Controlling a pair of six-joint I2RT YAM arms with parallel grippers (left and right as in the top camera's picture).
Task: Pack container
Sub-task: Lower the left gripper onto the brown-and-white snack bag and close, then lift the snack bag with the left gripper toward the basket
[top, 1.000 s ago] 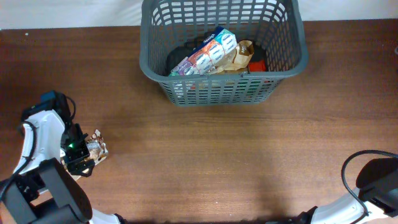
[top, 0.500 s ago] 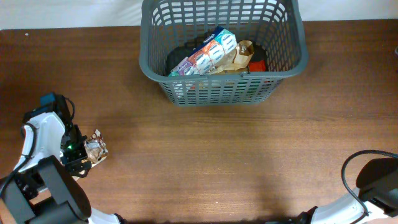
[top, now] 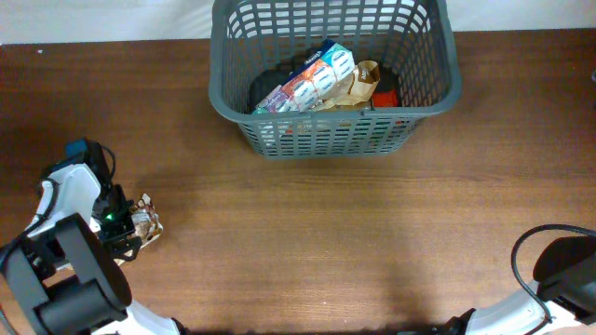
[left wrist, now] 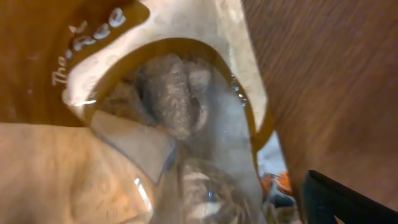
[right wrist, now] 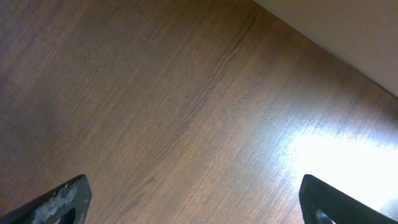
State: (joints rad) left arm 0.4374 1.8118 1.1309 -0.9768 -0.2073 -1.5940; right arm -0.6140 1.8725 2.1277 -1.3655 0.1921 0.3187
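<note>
At the far side of the brown wood-grain bench [top: 372, 233] stands the large dark grey plastic shopping basket [top: 326, 136], its lattice-slotted walls rising well above what lies inside. Within it a long blue and white multipack with round pictures [top: 321, 76] lies slantwise across the middle. A crumpled brown paper bag [top: 364, 82] is just beside the multipack on the right, something red [top: 386, 97] sits to the right of the bag, and a dark shape [top: 268, 86] sits low on the left.

Well apart from the basket, near the bench's left edge, a small crinkly snack packet in tan and brown [top: 145, 221] lies on the wood. The left tool [top: 124, 230] is right against it, with the white and black left arm [top: 70, 191] crowding in from behind. From the left wrist the packet fills nearly everything, its clear window showing brownish lumps [left wrist: 177, 106]. Only one dark fingertip [left wrist: 348, 202] pokes in at the lower right, and that tool has not closed on the packet.

The right tool [right wrist: 199, 202] hangs over bare wood with its fingers spread wide and nothing between them. A pale surface [right wrist: 354, 31] lies beyond the bench edge.
</note>
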